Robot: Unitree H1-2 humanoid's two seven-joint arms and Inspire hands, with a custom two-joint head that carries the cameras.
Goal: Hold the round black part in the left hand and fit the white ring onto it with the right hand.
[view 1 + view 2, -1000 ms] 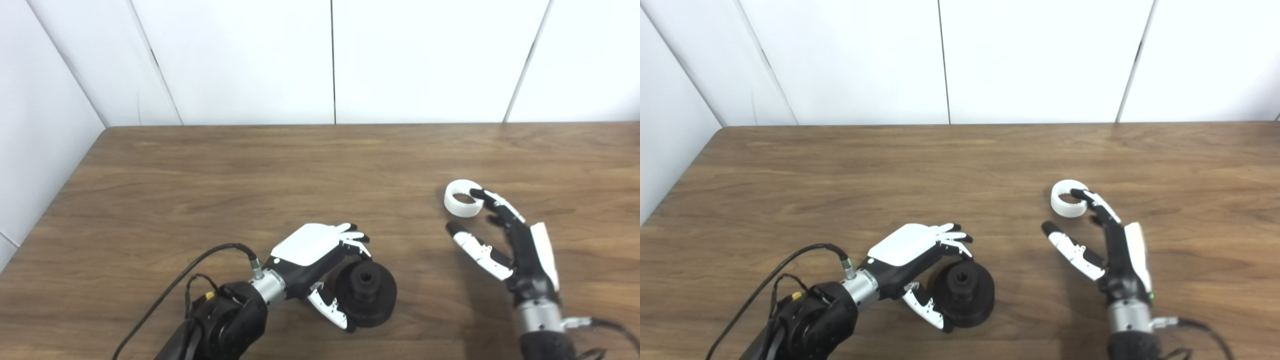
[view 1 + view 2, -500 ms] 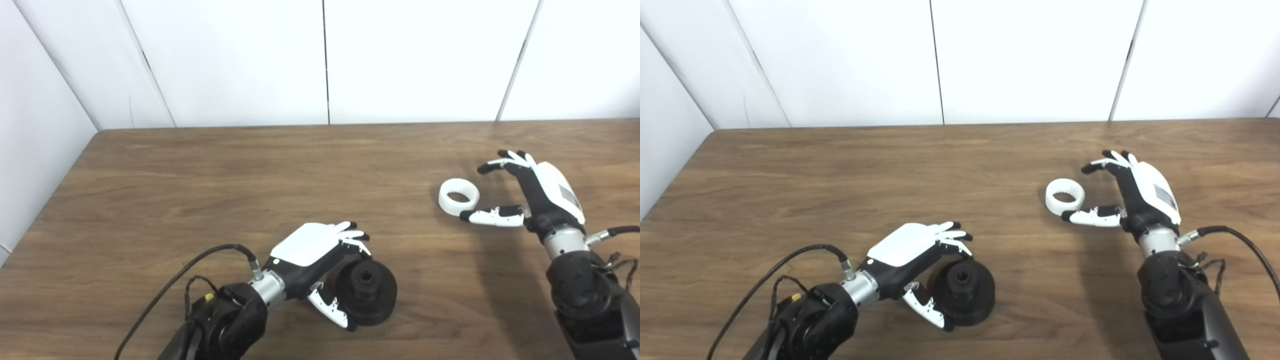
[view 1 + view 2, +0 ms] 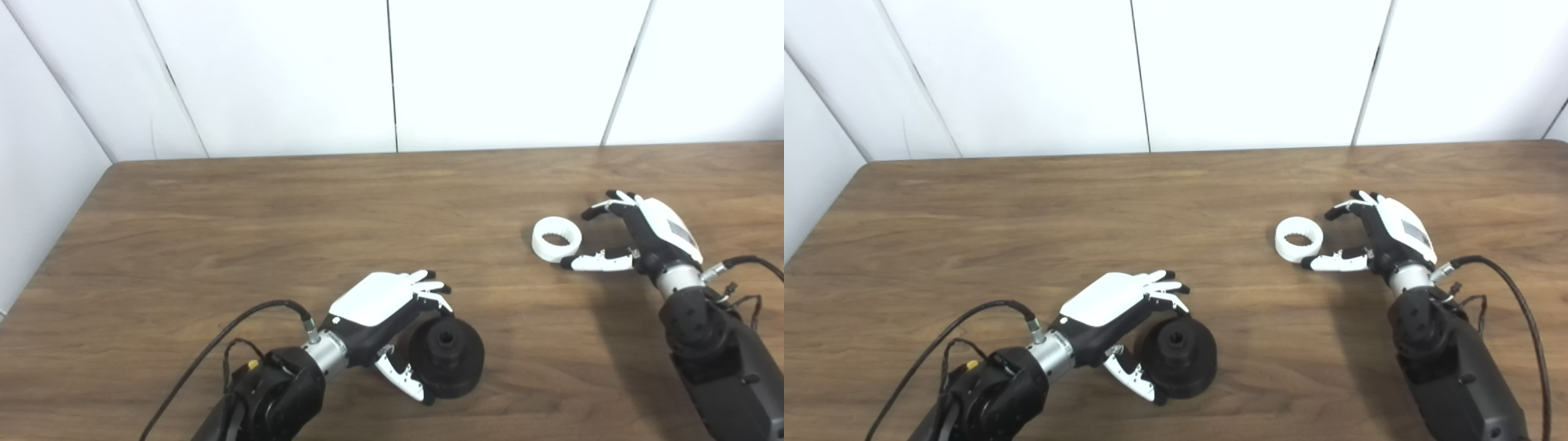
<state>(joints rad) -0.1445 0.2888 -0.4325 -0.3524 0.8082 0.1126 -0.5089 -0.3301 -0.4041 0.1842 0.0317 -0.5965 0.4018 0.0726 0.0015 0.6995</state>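
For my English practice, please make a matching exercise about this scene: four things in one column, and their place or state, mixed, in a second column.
Column A
1. white ring
2. round black part
3. left hand
4. right hand

Column B
a. open, fingers spread just right of the ring
b. curled around the black part
c. lying flat on the table's right half
d. resting on the table near its front edge

Pairs: 1-c, 2-d, 3-b, 4-a

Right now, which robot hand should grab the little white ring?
The right hand, probably. It sits open right beside the white ring, fingers and thumb spread toward it. The left hand is far off, curled around the round black part on the table.
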